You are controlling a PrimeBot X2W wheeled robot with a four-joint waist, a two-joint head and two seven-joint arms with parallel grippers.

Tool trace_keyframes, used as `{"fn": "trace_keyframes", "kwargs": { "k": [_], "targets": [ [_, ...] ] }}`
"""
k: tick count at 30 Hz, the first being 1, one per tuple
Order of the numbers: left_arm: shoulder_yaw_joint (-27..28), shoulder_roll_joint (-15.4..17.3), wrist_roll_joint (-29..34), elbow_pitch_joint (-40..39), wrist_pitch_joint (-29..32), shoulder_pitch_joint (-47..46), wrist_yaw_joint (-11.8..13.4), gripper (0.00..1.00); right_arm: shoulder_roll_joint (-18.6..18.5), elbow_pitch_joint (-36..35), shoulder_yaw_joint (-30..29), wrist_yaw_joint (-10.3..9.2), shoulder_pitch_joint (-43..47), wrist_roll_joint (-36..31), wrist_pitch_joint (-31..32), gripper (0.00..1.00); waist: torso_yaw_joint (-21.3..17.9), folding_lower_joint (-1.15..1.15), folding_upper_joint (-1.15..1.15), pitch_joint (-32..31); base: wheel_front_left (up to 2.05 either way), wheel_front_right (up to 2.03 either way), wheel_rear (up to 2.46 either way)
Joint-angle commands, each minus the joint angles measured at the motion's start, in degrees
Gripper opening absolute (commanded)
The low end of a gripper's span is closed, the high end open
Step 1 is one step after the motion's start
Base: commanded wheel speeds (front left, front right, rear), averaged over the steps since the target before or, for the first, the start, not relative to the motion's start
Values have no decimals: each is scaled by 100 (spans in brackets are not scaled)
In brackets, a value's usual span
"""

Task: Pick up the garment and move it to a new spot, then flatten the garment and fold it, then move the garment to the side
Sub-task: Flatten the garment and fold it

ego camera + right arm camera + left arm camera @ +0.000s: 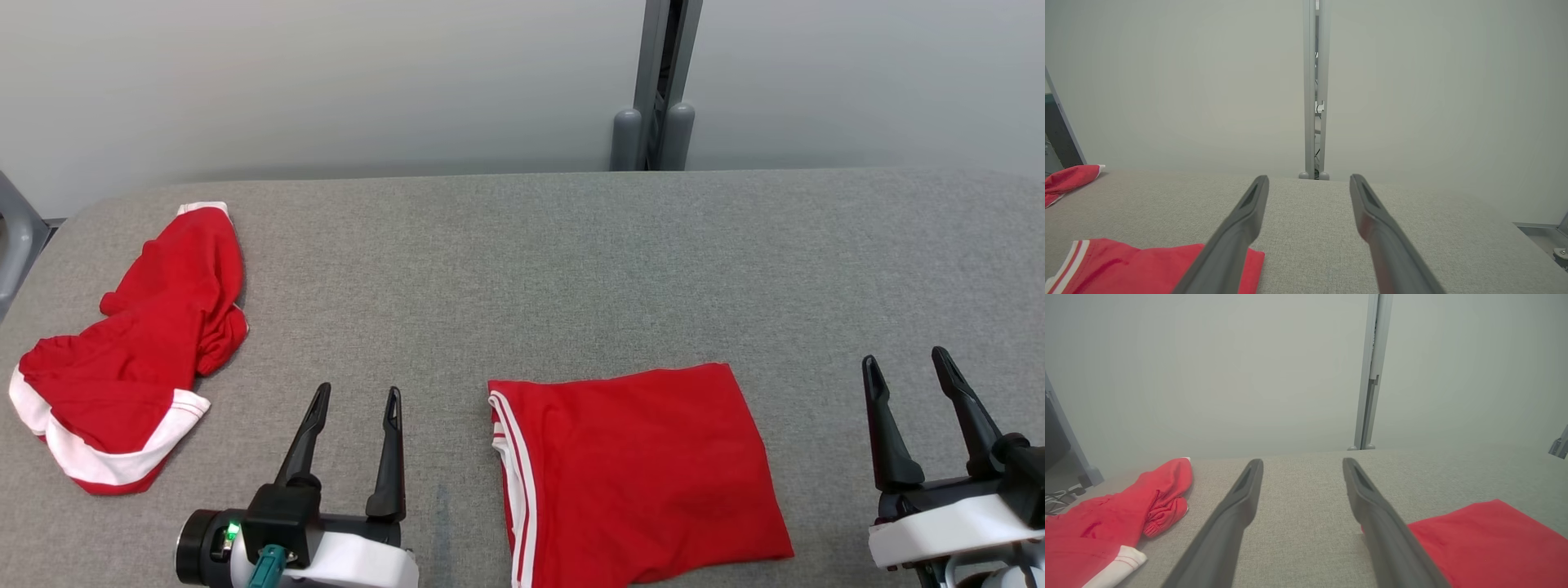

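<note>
Well apart: folded garment (637,474), crumpled clothing (131,359).

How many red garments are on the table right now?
2. A crumpled red garment lies at the table's left end, beyond the left gripper. A folded red garment lies flat near the front edge, between the two grippers.
</note>
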Motion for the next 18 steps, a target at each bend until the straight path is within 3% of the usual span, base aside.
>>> {"fn": "trace_keyframes", "kwargs": {
  "k": [1, 18],
  "targets": [
    [-6, 21, -11, 9, 2, 16, 25, 100, -24, 18, -1, 1, -19, 36, -26, 100, 2, 0, 0, 6, 0, 0, 0],
    [-8, 21, 3, 56, 2, -21, -14, 100, -25, 92, -18, 1, -18, 54, -26, 100, 41, 0, 0, 11, 0, 0, 0]
  ]
}}
